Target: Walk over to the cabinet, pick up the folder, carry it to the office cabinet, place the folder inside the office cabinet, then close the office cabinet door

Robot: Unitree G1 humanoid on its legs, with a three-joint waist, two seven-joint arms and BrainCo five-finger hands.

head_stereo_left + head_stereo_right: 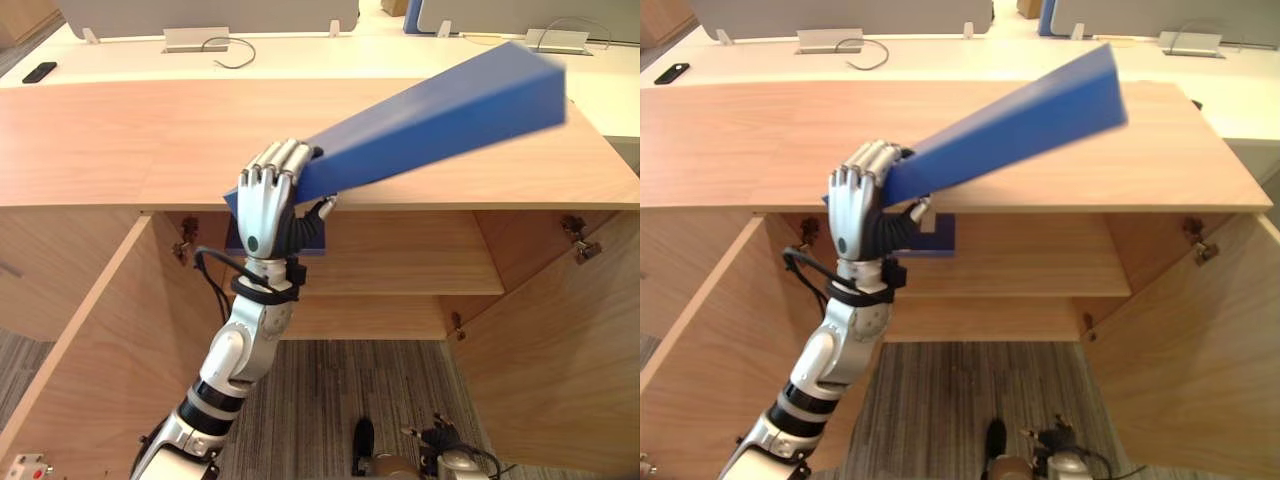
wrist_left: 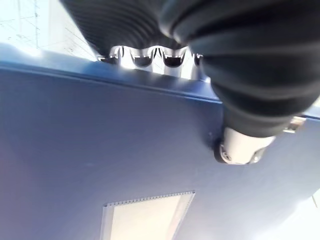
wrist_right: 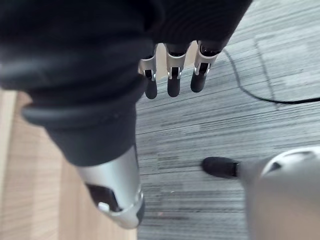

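Folder (image 1: 430, 115), blue, held at its near-left end by the left hand (image 1: 262, 205), fingers curled over its edge. It slants up toward far right above the cabinet (image 1: 100, 150) top. Cabinet doors (image 1: 550, 350) stand open, shelf (image 1: 400, 262) inside. Right hand (image 3: 173, 82) hangs over carpet floor (image 3: 225, 125), fingers loosely straight, holding nothing

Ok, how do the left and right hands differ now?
The left hand is curled round the blue folder; the right hand holds nothing, fingers relaxed. The left hand is raised at the cabinet top; the right hand hangs low above the carpet. Both have dark-tipped silver fingers.
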